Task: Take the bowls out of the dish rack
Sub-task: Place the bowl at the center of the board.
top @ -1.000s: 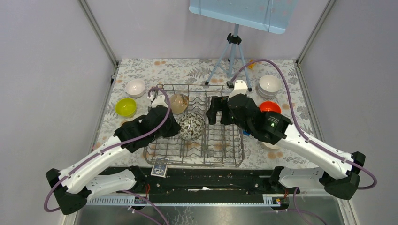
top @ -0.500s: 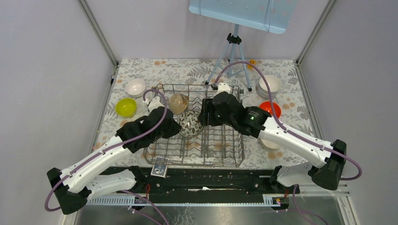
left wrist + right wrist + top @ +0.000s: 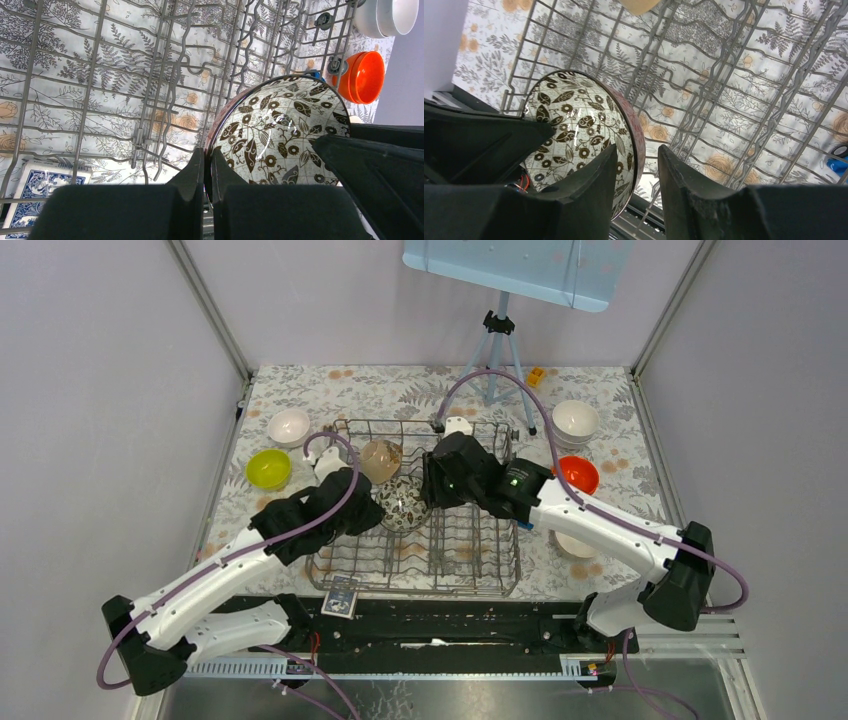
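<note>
A bowl with a brown leaf pattern is held up above the dish rack. My left gripper is shut on its near rim, and the left wrist view shows the fingers pinching the bowl. My right gripper straddles the opposite rim. In the right wrist view one finger lies inside the bowl and the other stands outside, a gap still showing at the gripper. A translucent beige bowl leans in the rack's back left.
On the table left of the rack sit a white bowl and a lime bowl. At the right are stacked white bowls, orange-red bowls and a pale bowl. A tripod stands behind, and a blue patterned pack of playing cards lies in front.
My right arm has swung left from beside the orange-red bowls to the patterned bowl, and its jaws have narrowed around the rim. The left gripper has kept its hold.
</note>
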### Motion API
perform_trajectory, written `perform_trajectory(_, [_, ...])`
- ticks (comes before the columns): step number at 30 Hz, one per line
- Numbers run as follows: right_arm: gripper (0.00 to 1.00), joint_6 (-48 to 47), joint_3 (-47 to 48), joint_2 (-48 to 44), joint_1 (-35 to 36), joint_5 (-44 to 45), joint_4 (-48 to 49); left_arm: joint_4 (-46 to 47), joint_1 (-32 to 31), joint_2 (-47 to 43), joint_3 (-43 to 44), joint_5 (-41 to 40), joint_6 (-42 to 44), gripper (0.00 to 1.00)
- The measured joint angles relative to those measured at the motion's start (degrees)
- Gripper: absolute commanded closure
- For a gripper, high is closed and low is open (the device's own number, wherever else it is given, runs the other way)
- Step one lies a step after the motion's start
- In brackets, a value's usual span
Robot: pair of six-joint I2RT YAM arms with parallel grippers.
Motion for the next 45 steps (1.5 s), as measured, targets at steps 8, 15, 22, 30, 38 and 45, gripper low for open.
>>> perform_trajectory(8, [0.68,-1.92,0.59,2.45,0.00,0.02,-2.14,0.00,0.00,1.25,0.00,-0.35,-0.04,1.00])
perform_trajectory(15, [0.67,-2.45,0.98,2.99,0.00,-0.61,-2.34,-0.02,0.00,1.46,0.00,-0.39,-0.22,1.00])
perform_trajectory(22, [0.19,-2.84,1.11,3.23,0.00,-1.36,-2.36,-0.15,0.00,1.44,-0.09,-1.07,-0.17,1.00])
perform_trajectory(30, [0.12,-2.95,1.07,-0.44,0.00,-1.42,-2.84,-4.33,0.13,0.09,0.17,-6.38,0.98,1.00])
perform_trajectory(38, [0.11,-4.61,-9.79,-18.84,-0.02,-1.22,3.76,-14.38,6.40,-7.61,3.43,-16.98,2.86,1.00])
perform_trajectory(45, [0.12,-4.79,-19.15,-22.51,-0.04,-2.14,6.56,-21.38,12.26,-13.57,4.96,-23.65,1.57,1.00])
